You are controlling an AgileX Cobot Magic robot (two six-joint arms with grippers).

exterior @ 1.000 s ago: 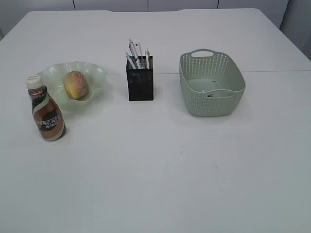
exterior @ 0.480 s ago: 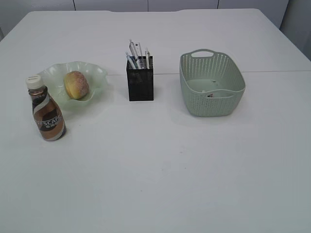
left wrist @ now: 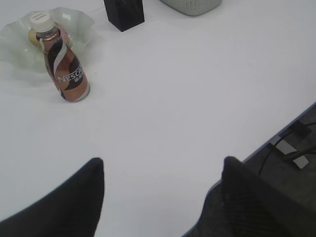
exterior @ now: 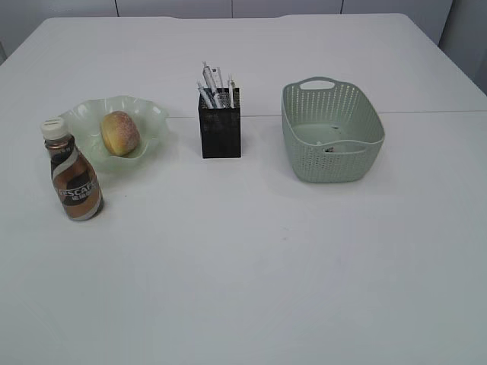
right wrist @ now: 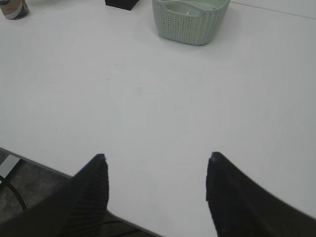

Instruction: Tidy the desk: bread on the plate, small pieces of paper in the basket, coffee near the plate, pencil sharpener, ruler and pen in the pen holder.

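The bread (exterior: 120, 132) lies on the pale green wavy plate (exterior: 156, 115). The brown coffee bottle (exterior: 73, 173) stands just in front of the plate; it also shows in the left wrist view (left wrist: 63, 64). The black mesh pen holder (exterior: 221, 131) holds pens (exterior: 213, 84) and other stationery. The green basket (exterior: 331, 131) has a small scrap inside; it also shows in the right wrist view (right wrist: 191, 19). My left gripper (left wrist: 163, 165) is open and empty above the table's near edge. My right gripper (right wrist: 156, 160) is open and empty above the near edge. Neither arm shows in the exterior view.
The white table (exterior: 251, 258) has a seam across it behind the holder. Its near edge and the floor with cables (left wrist: 291, 148) show in the left wrist view. A bare stretch of tabletop lies between the objects and both grippers.
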